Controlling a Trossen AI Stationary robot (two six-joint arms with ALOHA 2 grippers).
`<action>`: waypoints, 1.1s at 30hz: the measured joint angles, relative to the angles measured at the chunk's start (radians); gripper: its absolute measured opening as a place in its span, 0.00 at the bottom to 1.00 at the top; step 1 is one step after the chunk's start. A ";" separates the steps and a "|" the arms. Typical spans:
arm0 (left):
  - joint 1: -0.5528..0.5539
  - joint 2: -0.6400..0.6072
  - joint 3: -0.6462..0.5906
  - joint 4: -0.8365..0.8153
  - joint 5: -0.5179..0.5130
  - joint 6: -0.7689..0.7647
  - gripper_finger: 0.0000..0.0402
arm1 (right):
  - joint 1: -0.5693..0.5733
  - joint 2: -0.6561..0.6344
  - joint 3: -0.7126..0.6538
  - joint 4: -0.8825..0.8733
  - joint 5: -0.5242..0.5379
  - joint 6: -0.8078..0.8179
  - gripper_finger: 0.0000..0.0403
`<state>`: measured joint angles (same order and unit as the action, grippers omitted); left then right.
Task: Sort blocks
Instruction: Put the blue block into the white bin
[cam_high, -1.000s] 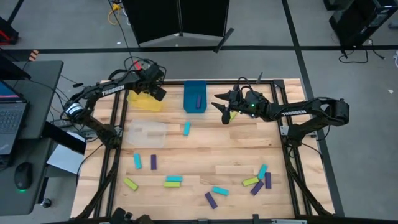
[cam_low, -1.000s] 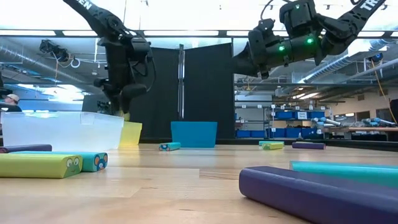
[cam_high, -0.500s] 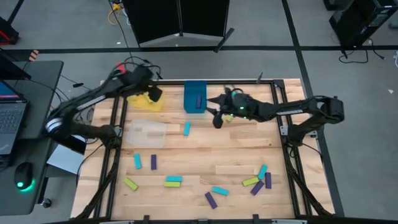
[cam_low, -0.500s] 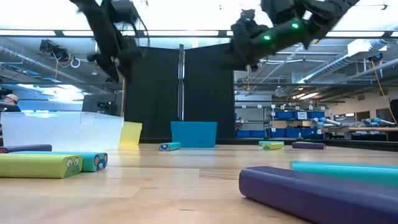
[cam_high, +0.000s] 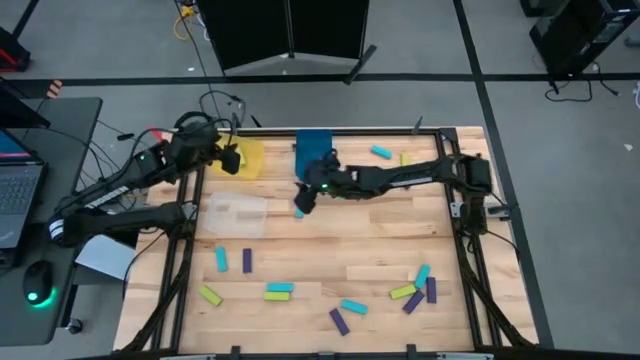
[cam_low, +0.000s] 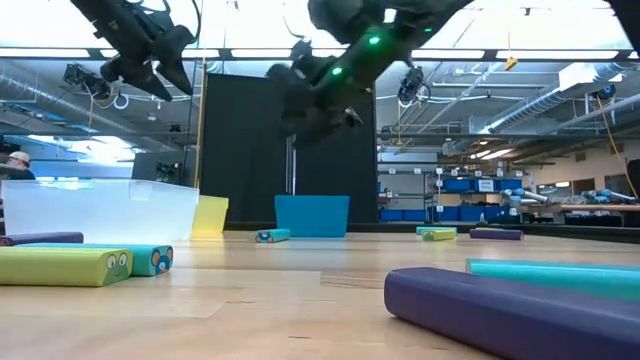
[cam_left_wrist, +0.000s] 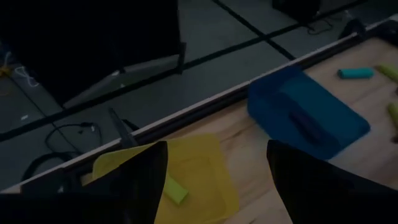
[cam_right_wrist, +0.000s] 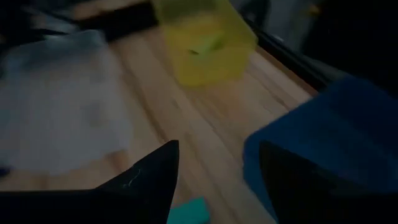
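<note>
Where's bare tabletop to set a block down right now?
Free: the wide wooden strip between the clear plastic bin and the near row of small flat blocks, running right to the table edge. Crowded: the back, with the yellow bin, blue bin and right gripper.

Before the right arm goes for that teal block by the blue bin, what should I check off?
1. Right gripper jaws open and empty: ok.
2. Teal block lined up between its fingers in the right wrist view: not ok; it sits off toward the left finger.
3. Right gripper low enough to close on the block: not ok; the low view shows it high above the table.
4. Left gripper out of the way, open and empty beside the yellow bin: ok.
5. Bin for teal known: cannot tell; the blue bin holds a purple block, the yellow bin a lime block.
</note>
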<state>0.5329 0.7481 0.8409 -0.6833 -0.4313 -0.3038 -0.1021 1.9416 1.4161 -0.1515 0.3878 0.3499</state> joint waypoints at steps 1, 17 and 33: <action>0.001 -0.005 -0.011 0.007 0.005 0.010 0.71 | 0.005 0.024 0.029 -0.046 0.018 0.043 0.58; 0.001 -0.014 -0.040 0.062 0.076 0.132 0.71 | 0.081 0.284 0.271 -0.204 0.045 0.467 0.67; 0.001 -0.014 -0.040 0.056 0.149 0.220 0.71 | 0.091 0.274 0.272 0.102 0.074 0.515 0.68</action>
<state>0.5335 0.7345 0.8009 -0.6270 -0.2824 -0.0836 -0.0107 2.2158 1.6878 -0.0500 0.4614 0.8649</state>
